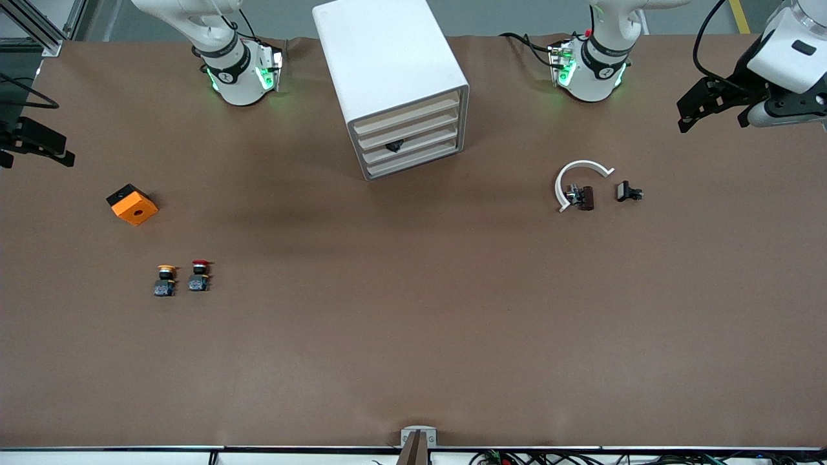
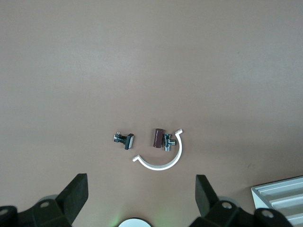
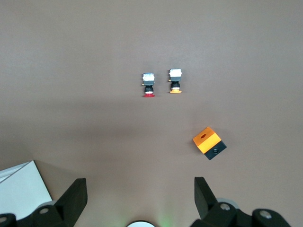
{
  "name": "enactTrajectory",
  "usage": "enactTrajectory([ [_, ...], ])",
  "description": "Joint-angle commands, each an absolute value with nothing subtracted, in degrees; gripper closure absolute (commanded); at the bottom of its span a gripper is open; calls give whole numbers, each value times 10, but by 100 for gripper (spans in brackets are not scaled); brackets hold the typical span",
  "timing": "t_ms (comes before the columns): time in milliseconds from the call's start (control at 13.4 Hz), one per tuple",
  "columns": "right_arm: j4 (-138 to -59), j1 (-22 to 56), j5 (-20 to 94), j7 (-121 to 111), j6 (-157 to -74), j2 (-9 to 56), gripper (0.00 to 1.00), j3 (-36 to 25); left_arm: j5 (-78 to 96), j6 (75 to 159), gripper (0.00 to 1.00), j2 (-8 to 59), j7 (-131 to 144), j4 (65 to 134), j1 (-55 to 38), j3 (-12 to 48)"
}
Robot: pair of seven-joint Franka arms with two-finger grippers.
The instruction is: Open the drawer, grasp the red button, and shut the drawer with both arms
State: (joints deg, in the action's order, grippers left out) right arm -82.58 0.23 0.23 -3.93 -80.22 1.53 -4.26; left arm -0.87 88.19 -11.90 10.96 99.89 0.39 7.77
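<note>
The white cabinet [image 1: 387,64] stands between the arms' bases with all four cream-fronted drawers shut. One drawer [image 1: 426,141], third from the top, carries a small black knob [image 1: 395,146]. The red-capped button [image 1: 201,274] stands on the table toward the right arm's end and also shows in the right wrist view [image 3: 148,84]. My right gripper [image 1: 32,152] hangs open and empty over the table's edge at that end; its jaws are wide apart in its wrist view [image 3: 139,191]. My left gripper [image 1: 711,119] is open and empty over the left arm's end [image 2: 142,189].
An orange-yellow-capped button [image 1: 165,279] stands beside the red one. An orange cube with a hole [image 1: 132,204] lies farther from the front camera. A white C-shaped ring [image 1: 578,181], a brown fitting [image 1: 585,197] and a small black part [image 1: 627,192] lie toward the left arm's end.
</note>
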Motion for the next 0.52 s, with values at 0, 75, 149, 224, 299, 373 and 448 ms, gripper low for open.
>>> enactTrajectory([
  [0,-912,-8,13,-22,-835,-51,0,-34,-1,885,0,-99,95,974,8,74],
  [75,-917,-8,13,-22,-832,-54,0,-35,-3,885,0,-91,96,966,8,74],
  [149,-927,-8,13,-22,-834,-65,0,-35,-5,885,0,-89,97,962,7,74],
  [224,-948,-8,13,-22,-841,-82,0,-35,-6,887,0,-85,97,960,7,74],
  [299,-962,-6,12,-23,-852,-94,0,-34,-8,890,0,-83,97,957,7,74],
  [373,-969,-6,12,-24,-855,-98,0,-34,-8,895,0,-83,97,957,7,74],
  [448,-971,-6,12,-25,-856,-99,0,-35,-8,895,0,-83,97,957,7,74],
])
